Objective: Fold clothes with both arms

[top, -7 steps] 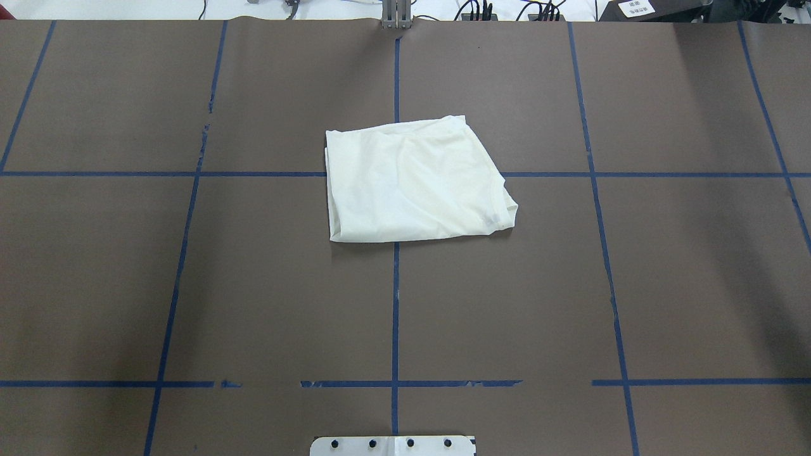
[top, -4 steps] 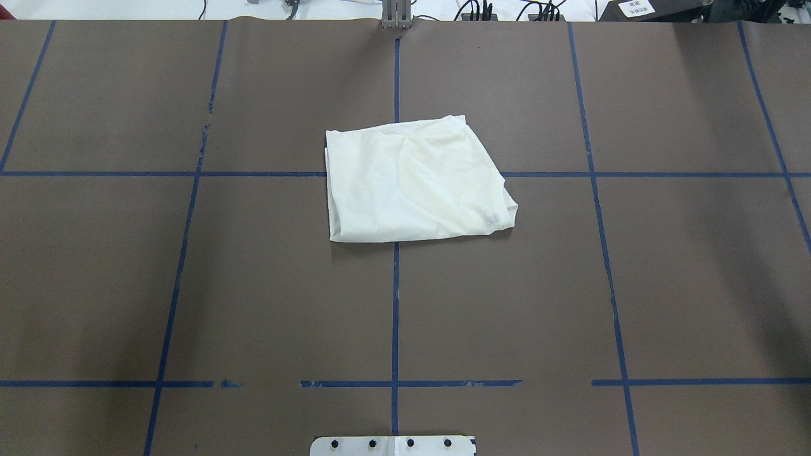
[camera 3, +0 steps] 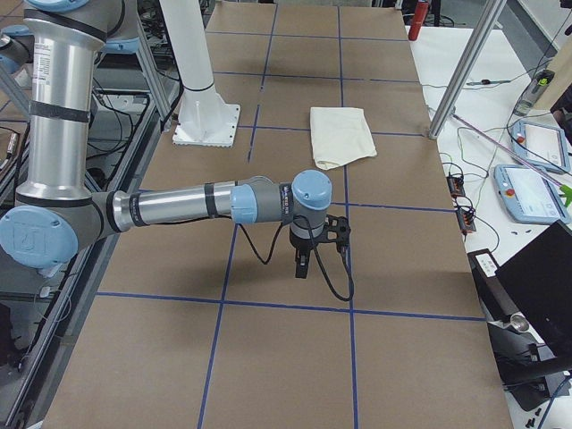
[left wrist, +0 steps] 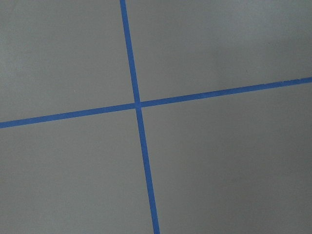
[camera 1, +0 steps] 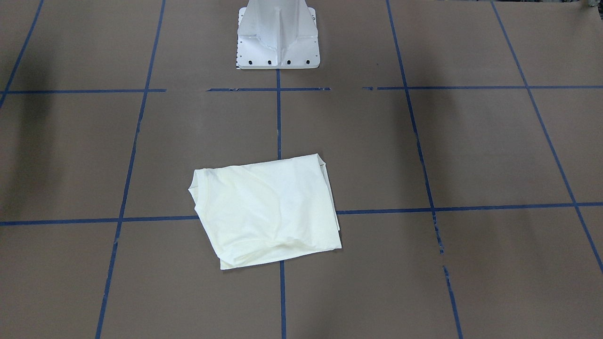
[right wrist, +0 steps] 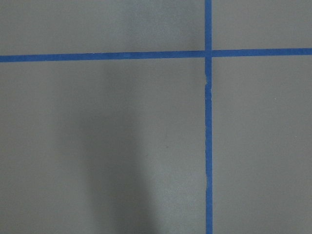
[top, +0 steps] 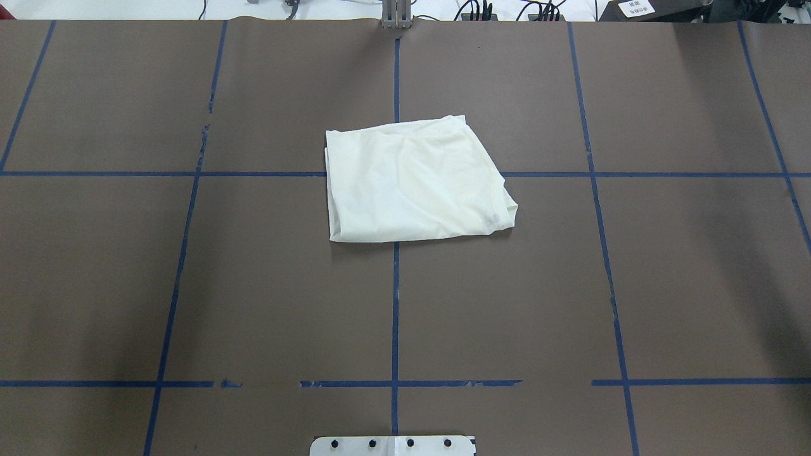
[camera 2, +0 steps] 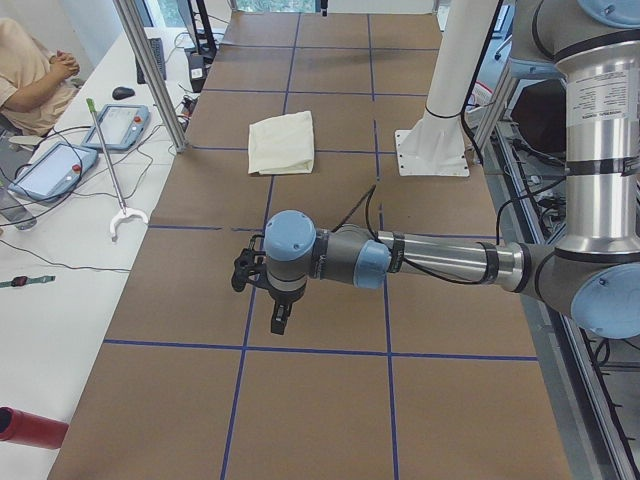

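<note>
one folded cream shirt (top: 415,183) sits in the middle of the table (top: 665,285), across a blue tape (top: 395,304) crossing. two claws, left gripper (camera 2: 279,325) and right gripper (camera 3: 301,270), hang well apart from it. can't tell if either is open, but neither is gripping anything.

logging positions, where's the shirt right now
In the overhead view the shirt lies folded mid-table over a crossing of blue tape lines, straight ahead of the white base.

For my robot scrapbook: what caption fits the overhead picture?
A folded cream cloth shirt lies on the brown paper-covered table, straddling its blue tape grid lines.
</note>
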